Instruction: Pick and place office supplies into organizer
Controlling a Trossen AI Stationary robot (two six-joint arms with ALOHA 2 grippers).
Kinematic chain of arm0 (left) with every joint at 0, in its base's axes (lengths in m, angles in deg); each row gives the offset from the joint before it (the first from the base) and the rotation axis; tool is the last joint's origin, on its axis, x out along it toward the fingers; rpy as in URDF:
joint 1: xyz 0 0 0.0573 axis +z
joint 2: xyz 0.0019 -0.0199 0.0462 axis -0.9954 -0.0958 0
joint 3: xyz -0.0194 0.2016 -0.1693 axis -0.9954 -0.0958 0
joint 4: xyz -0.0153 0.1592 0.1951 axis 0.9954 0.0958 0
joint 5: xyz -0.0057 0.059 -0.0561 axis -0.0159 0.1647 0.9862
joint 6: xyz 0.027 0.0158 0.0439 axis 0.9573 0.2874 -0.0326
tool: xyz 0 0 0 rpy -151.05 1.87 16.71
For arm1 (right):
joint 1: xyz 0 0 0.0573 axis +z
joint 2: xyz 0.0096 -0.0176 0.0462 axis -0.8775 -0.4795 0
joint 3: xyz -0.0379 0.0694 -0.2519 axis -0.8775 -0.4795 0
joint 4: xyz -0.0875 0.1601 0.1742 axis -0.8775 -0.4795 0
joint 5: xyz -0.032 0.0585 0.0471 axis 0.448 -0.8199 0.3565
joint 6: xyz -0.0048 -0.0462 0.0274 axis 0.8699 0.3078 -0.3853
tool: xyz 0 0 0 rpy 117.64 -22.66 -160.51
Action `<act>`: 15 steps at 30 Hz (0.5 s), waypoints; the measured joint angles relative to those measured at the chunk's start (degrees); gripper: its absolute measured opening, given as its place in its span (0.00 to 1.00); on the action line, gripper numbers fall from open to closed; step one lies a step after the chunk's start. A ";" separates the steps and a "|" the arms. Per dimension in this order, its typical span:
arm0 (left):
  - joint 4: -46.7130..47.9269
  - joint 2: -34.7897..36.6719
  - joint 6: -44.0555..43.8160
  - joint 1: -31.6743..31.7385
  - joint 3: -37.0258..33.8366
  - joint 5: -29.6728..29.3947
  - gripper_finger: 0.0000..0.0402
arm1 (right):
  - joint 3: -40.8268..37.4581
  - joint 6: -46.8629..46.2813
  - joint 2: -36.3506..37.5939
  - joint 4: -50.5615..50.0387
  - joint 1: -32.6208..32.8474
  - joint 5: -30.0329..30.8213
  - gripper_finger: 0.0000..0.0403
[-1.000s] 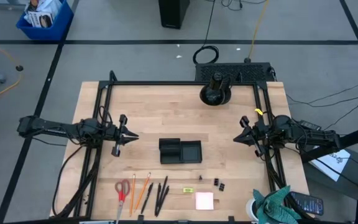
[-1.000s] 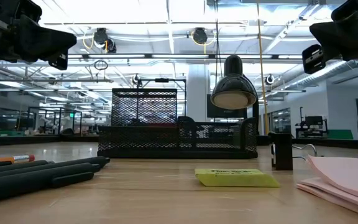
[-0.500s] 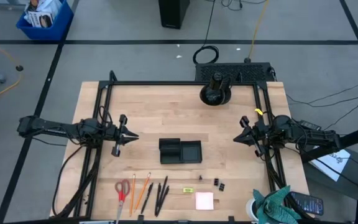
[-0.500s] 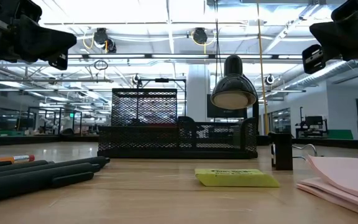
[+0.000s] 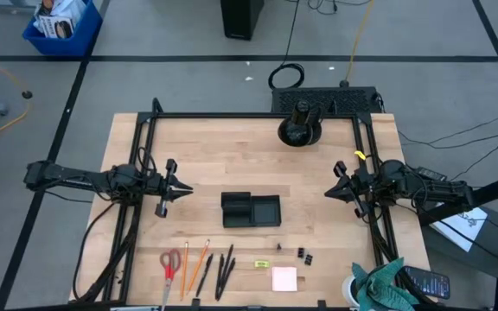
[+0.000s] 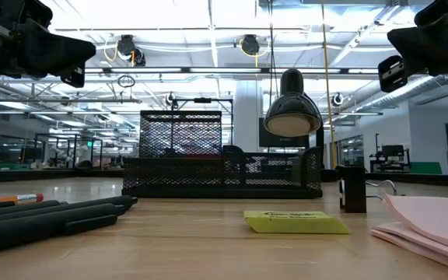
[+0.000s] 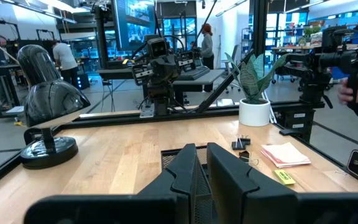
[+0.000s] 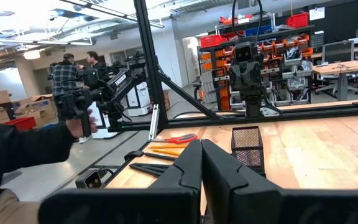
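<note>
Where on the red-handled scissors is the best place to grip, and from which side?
Probably from straight above, at the narrow neck where the handles meet the blades. The scissors lie flat on the table, blades toward its near edge, so the jaws should straddle them crosswise. An orange pencil lies close alongside, leaving little room there.

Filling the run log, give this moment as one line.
left pincer: slightly open, idle | right pincer: shut, idle | organizer: empty | scissors: on table

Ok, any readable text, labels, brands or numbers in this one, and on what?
None can be read.
yellow-green piece: dark print on its top face, too blurred to read.
orange pencil: a dark mark near its end, not legible.
blue bin on the floor: printed papers inside, too small to read.
</note>
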 joint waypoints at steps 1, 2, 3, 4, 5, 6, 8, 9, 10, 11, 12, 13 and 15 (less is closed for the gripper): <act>-0.02 0.00 -0.01 0.00 0.01 0.01 0.12 | 0.00 0.02 0.00 0.01 -0.01 0.02 0.00; -0.08 0.00 -0.16 0.01 0.00 0.00 0.12 | -0.01 0.00 0.00 -0.01 0.00 0.01 0.00; -0.27 0.00 -0.78 0.00 0.01 0.02 0.12 | 0.01 0.00 0.01 0.01 0.00 0.00 0.00; -0.50 0.01 -1.87 0.01 0.02 0.02 0.12 | -0.01 0.02 0.00 0.01 0.00 0.01 0.00; -0.57 0.04 -3.01 0.01 0.01 0.01 0.12 | 0.00 0.00 -0.01 0.03 0.00 0.00 0.00; -0.54 0.04 -4.00 0.01 0.02 0.02 0.12 | 0.00 0.00 0.01 0.06 -0.01 0.02 0.00; -0.52 0.02 -5.59 0.01 0.02 0.00 0.12 | 0.00 0.00 -0.01 0.13 -0.01 0.02 0.00; -0.52 0.02 -6.46 -0.01 0.02 0.02 0.12 | -0.01 0.00 0.01 0.18 0.00 0.02 0.00; -0.52 0.02 -7.39 0.01 0.02 0.02 0.12 | -0.01 0.00 0.01 0.33 0.00 0.00 0.00; -0.52 0.02 -8.41 -0.01 0.02 0.00 0.12 | -0.01 0.00 -0.01 0.49 -0.01 0.02 0.00; -0.52 0.02 -9.49 0.01 0.00 0.00 0.12 | 0.00 0.00 0.00 0.67 0.00 0.02 0.00; -0.52 0.02 -10.64 0.00 0.01 0.00 0.12 | -0.01 0.00 0.01 0.82 -0.02 0.00 0.00; -0.52 0.02 -13.14 -0.01 0.01 0.02 0.12 | 0.00 0.00 -0.01 1.18 0.00 0.00 0.00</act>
